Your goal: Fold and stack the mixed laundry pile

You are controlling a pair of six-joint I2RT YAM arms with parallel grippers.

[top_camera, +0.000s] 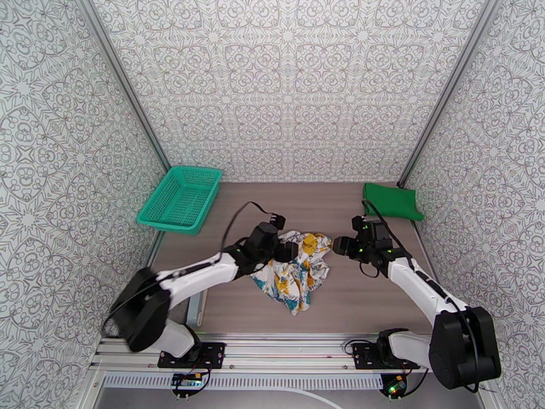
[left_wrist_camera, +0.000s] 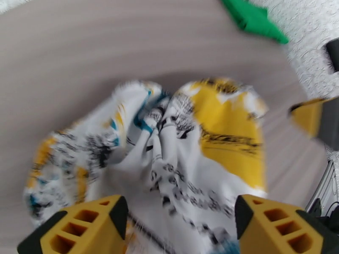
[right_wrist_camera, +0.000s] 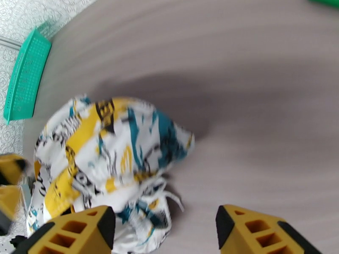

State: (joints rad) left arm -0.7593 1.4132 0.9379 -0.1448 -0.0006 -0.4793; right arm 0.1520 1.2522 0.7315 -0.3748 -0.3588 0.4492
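The grey-brown wood-grain table [top_camera: 354, 305] before me carries a white garment [top_camera: 298, 268] printed in teal, yellow and black, crumpled near the middle; a bright green shirt [top_camera: 392, 201], folded flat at the far-right corner; and a teal-green plastic mesh basket [top_camera: 180, 199] at the far-left corner, well apart from both

walls [top_camera: 293, 76]: white wallpaper, grey ornamental pattern, on back and both sides | corner posts [top_camera: 125, 83]: bare metal, one at each back corner | table [top_camera: 354, 301]: grey-brown wood grain, matte | near edge: aluminium rail [top_camera: 286, 361] | light: even, soft shadows
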